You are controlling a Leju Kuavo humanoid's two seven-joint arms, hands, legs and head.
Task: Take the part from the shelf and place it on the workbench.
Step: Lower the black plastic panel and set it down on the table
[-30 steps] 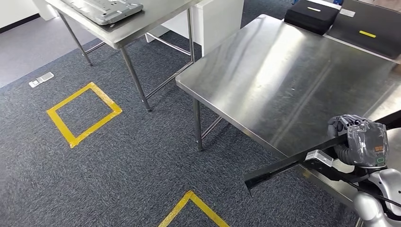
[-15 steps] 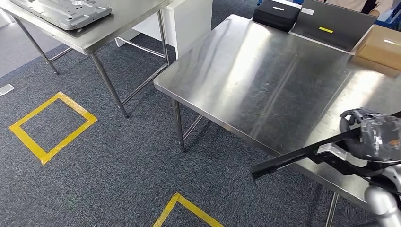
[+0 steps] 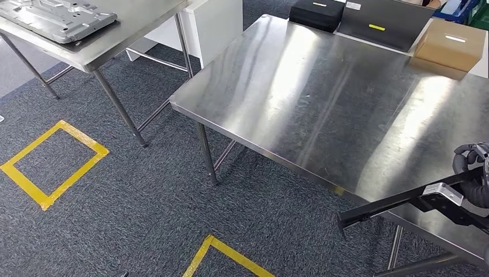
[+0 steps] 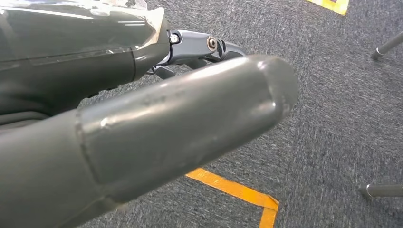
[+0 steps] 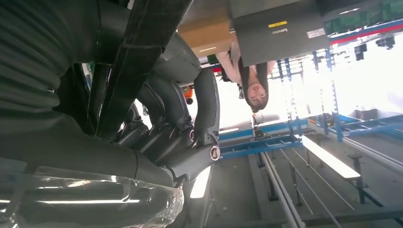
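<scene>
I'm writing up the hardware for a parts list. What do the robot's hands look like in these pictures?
The right hand has dark grey, almost black fingers. Its wrist view shows a grey ribbed cover, silver pivot screws and crinkled clear plastic wrap. The left hand has a thick, smooth grey thumb with scuffed paint, dark fingers with a silver screw, and clear wrap too.

The head view looks forward and down from high up over the shiny steel desk [image 3: 323, 98] and the grey carpet floor [image 3: 115, 196]. The left wrist view sits close behind its own hand, facing that carpet. The right wrist view, upside down, looks across to the brown cardboard box [image 5: 206, 35], which the head view shows at the desk's far right.
</scene>
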